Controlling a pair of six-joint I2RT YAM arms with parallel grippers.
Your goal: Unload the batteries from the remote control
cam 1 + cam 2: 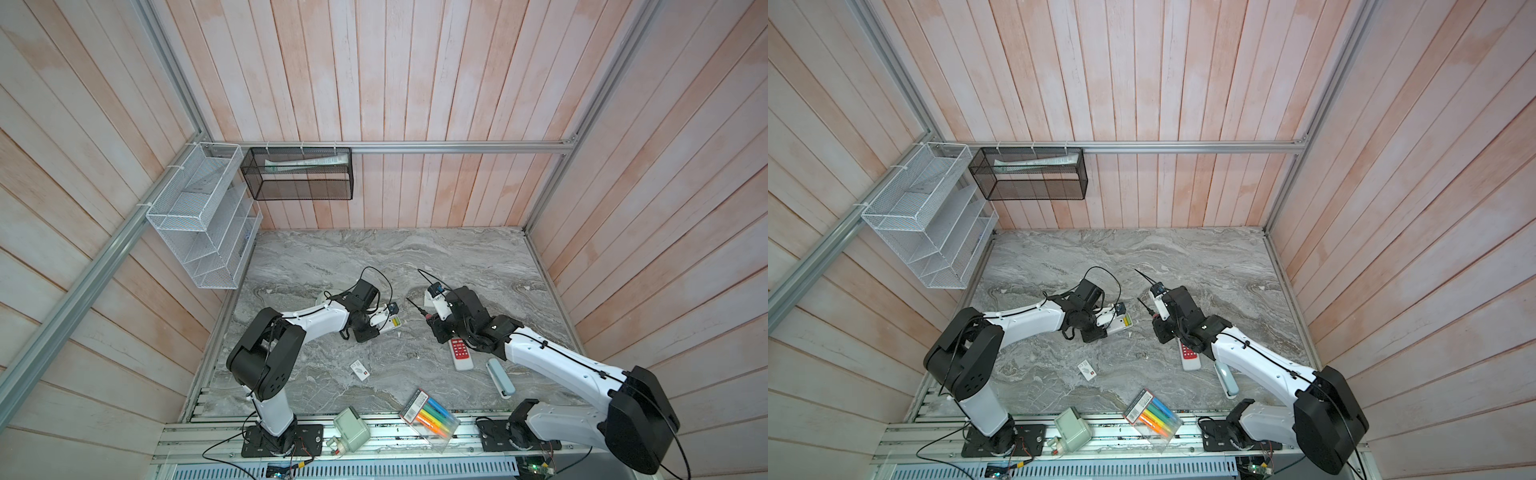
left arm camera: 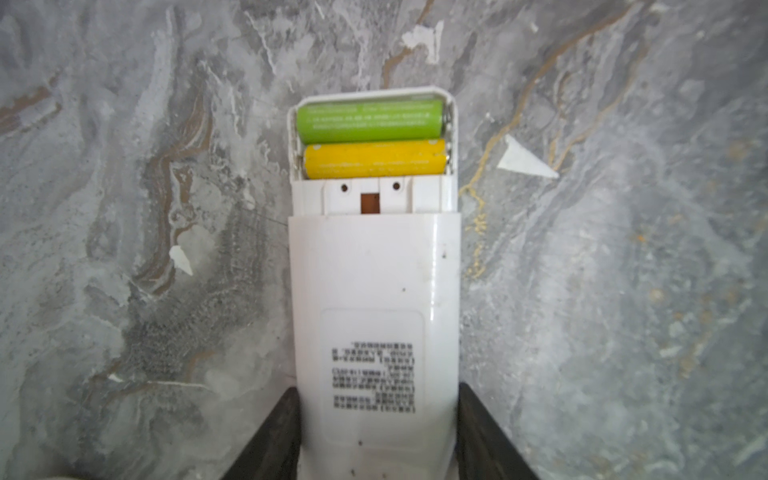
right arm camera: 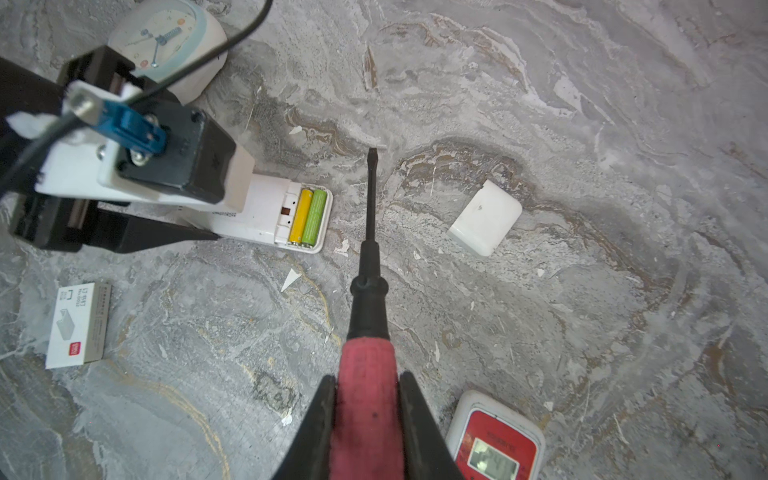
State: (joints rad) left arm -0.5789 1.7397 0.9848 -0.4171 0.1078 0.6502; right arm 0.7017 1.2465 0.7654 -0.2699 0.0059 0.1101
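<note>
Arm, left (top views): forearm stretched from its base toward the middle of the table (image 1: 374, 257), wrist bent down, left gripper (image 1: 385, 326) low at the surface.
Arm, right (top views): forearm reaching in from the near right corner, wrist turned toward the left arm, right gripper (image 1: 432, 322) just above the table.
Remote control (image 1: 394, 323) (top views): white, flat on the table near its middle. Long axis runs from the left gripper toward the right arm, open end outermost.
Batteries (image 1: 1126, 320) (top views): a yellow-green speck at that open end in both top views.
Fingers (image 2: 270, 440) (left wrist): black, against both long sides of the remote control (image 2: 374, 291). They appear to be gripping it, though that lower edge is blurred.
Remote, look (left wrist): back face up, printed label near the gripper, compartment uncovered at the far end.
Green battery (image 2: 370, 120): at the very end, lying crosswise to the remote's length.
Yellow battery (image 2: 376, 163): parallel, touching the green one on the gripper side.
Right gripper (image 3: 366, 376) (right wrist): clenched on the red handle of the screwdriver (image 3: 370, 266). The black shaft points ahead, its flat tip between the remote's open end and the battery cover (image 3: 485, 217).
Battery cover: white, loose on the table, well apart from the remote.
Surroundings (right wrist): clock (image 3: 166, 37) beyond the left gripper, staple box (image 3: 79, 324) on the near side of it, red-faced handset (image 3: 494, 436) beside the right gripper.
</note>
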